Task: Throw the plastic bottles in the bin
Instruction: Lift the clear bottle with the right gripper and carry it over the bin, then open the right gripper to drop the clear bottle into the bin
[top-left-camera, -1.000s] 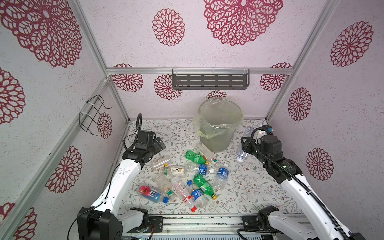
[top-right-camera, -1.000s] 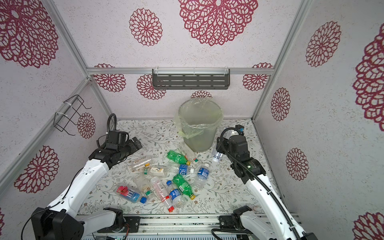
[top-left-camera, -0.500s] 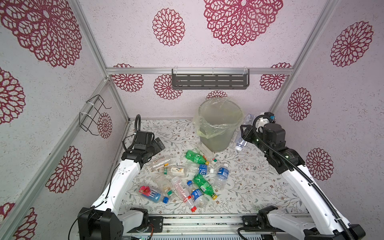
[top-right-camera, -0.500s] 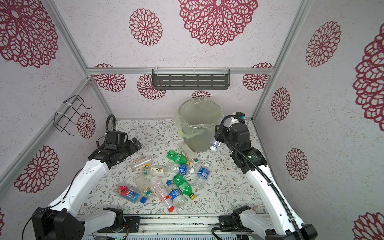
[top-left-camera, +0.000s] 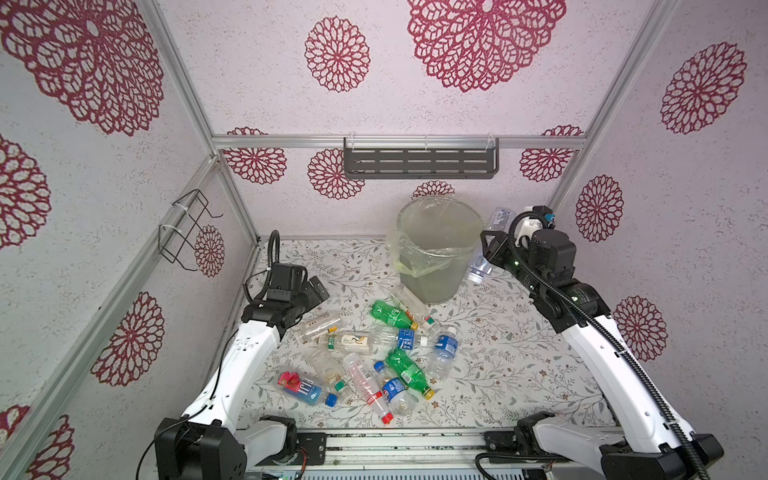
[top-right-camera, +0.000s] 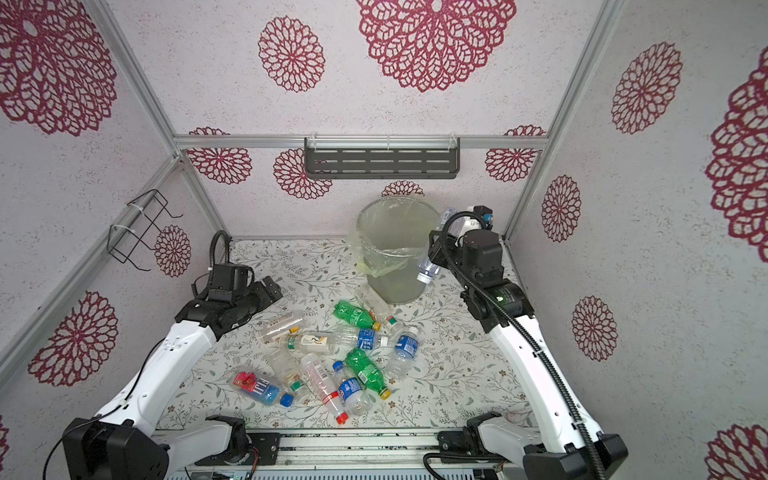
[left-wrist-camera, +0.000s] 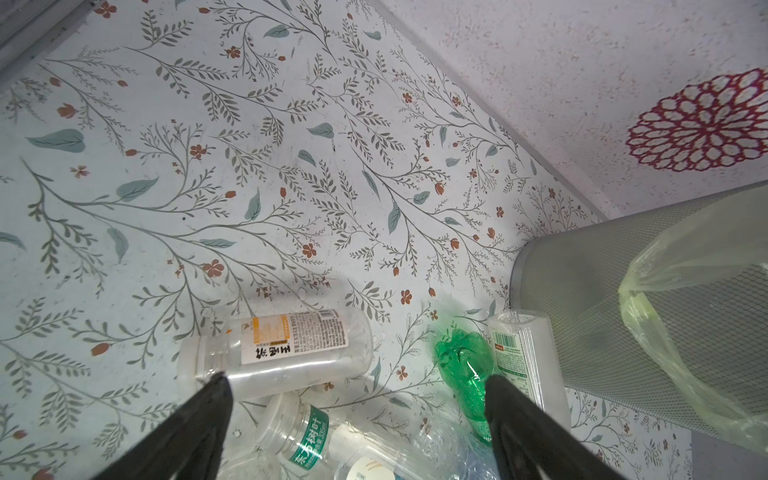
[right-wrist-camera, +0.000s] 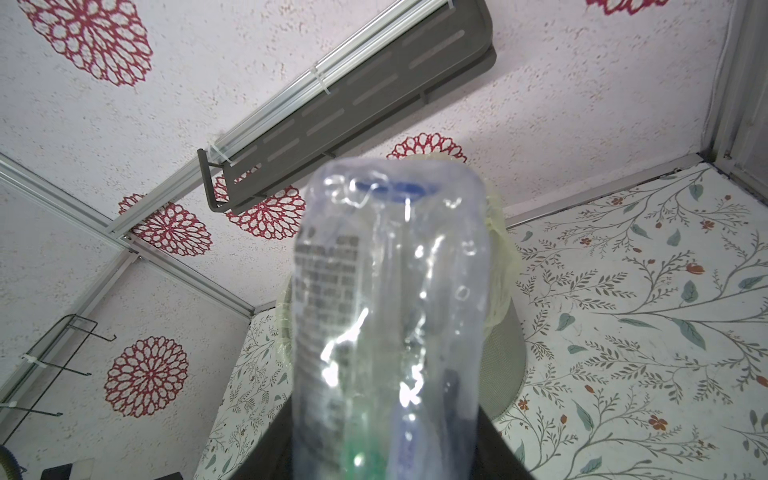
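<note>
The bin (top-left-camera: 432, 278) (top-right-camera: 390, 282), grey mesh with a yellowish bag, stands at the back of the flowered floor. My right gripper (top-left-camera: 494, 247) (top-right-camera: 436, 249) is raised beside the bin's right side, shut on a clear plastic bottle (top-left-camera: 482, 266) (right-wrist-camera: 386, 311) that fills the right wrist view, the bin (right-wrist-camera: 503, 365) behind it. Several plastic bottles lie in a heap in front of the bin, two of them green (top-left-camera: 390, 313) (top-left-camera: 409, 372). My left gripper (top-left-camera: 318, 289) (left-wrist-camera: 355, 382) hangs open over the heap's left edge, near a clear white-labelled bottle (left-wrist-camera: 286, 353), holding nothing.
A dark slotted shelf (top-left-camera: 419, 162) hangs on the back wall above the bin. A black wire rack (top-left-camera: 187, 232) sticks out from the left wall. Patterned walls close in three sides, and a metal rail (top-left-camera: 395, 440) runs along the front edge.
My right gripper has risen and moved back with the clear bottle, from low beside the bin up to about its rim. The left arm has barely moved.
</note>
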